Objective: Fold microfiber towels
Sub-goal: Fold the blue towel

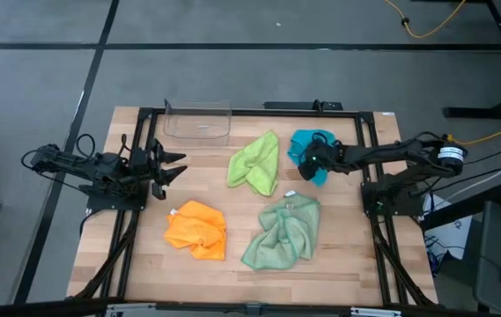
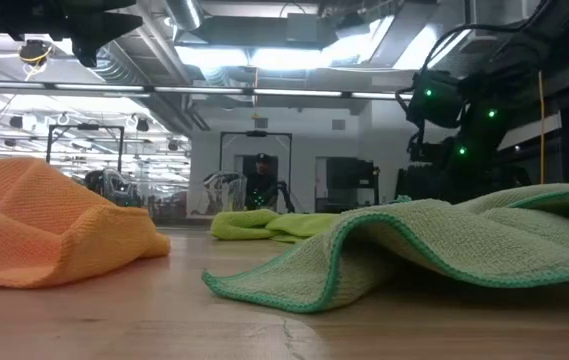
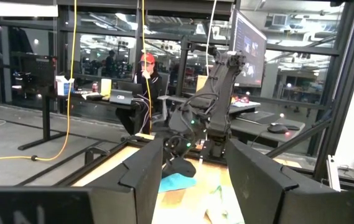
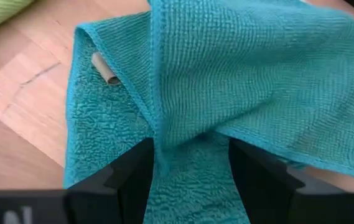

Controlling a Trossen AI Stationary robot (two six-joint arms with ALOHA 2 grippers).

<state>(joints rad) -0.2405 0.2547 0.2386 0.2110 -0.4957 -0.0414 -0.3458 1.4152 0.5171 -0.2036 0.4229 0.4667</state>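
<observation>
My counter (image 1: 144, 264) is evenly lit from above, shadows soft. Ceiling lights (image 2: 294, 55) glare in the low view. My right tool's near fingers (image 4: 127, 180) look blurred.

A robotics lab: glass partitions (image 3: 52, 68), desks with monitors (image 3: 249, 46)

Four microfiber towels lie on the desk (image 1: 144, 255), one each in lime green (image 1: 256, 162), teal blue (image 1: 310, 155), orange (image 1: 196, 230) and pale sage green (image 1: 283, 233), beside one clear plastic bin (image 1: 198, 122) and two dark arms.
</observation>
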